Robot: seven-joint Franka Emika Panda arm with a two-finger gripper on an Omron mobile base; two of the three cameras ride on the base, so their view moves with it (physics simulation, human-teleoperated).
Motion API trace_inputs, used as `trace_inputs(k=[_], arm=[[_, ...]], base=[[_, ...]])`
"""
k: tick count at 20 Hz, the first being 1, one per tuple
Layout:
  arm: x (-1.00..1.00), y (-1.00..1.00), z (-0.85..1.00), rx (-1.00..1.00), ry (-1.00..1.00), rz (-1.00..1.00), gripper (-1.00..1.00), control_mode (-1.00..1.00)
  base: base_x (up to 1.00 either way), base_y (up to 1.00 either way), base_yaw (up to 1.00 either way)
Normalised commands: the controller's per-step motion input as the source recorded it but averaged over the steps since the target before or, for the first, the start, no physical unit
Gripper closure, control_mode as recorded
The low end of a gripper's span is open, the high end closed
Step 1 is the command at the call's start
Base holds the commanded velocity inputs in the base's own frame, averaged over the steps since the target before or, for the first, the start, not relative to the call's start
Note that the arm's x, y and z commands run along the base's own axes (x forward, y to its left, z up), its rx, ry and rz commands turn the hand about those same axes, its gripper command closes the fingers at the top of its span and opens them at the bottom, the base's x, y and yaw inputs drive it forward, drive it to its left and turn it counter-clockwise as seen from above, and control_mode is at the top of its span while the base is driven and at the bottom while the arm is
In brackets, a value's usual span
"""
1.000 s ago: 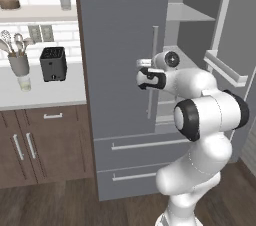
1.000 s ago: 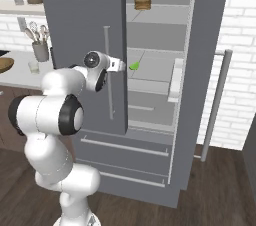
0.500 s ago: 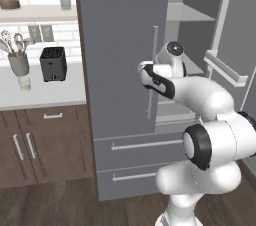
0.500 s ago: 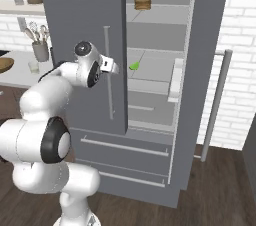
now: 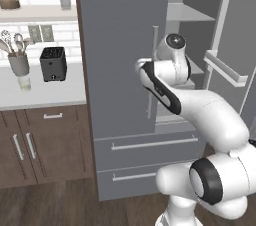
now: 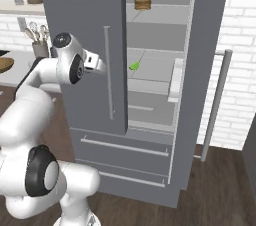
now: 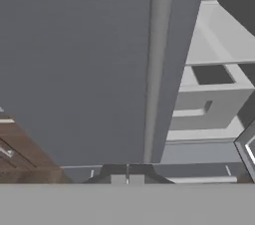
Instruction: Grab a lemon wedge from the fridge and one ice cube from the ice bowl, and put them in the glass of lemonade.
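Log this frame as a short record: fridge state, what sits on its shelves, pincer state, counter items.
fridge: fridge, right door swung open, left door closed, two drawers below
shelves: small green wedge on middle shelf; brown stacked item on upper shelf
pincer: pincer shut, holding nothing, facing the closed left door beside its handle
counter: black toaster, utensil cup, wooden bowl

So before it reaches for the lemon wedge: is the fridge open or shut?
Half open. The fridge's right door is swung wide, baring shelves and a green wedge; its left door is shut.
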Motion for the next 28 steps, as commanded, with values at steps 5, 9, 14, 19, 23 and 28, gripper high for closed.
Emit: trace_inputs(k=[5, 9, 14, 19, 23, 28], arm=[[-0.04, -0.75, 0.05, 0.06, -0.05, -0.1, 1.0, -1.0], [0.0, -0.71, 0.03, 0.4, 0.0, -0.32, 1.0, -1.0], [-0.08, -0.16, 0.06, 0.05, 0.0, -0.1, -1.0, -1.0], [0.0, -0.33, 0.06, 0.14, 0.0, -0.06, -1.0, -1.0], [0.07, -0.6, -0.02, 0.6, -0.07, -0.2, -1.0, -1.0], [0.54, -0.33, -0.01, 0.58, -0.01, -0.28, -1.0, -1.0]], base=[[0.0, 0.0, 0.0], [0.0, 0.0, 0.0], [0.0, 0.0, 0.0], [0.0, 0.0, 0.0], [0.0, 0.0, 0.0], [0.0, 0.0, 0.0]])
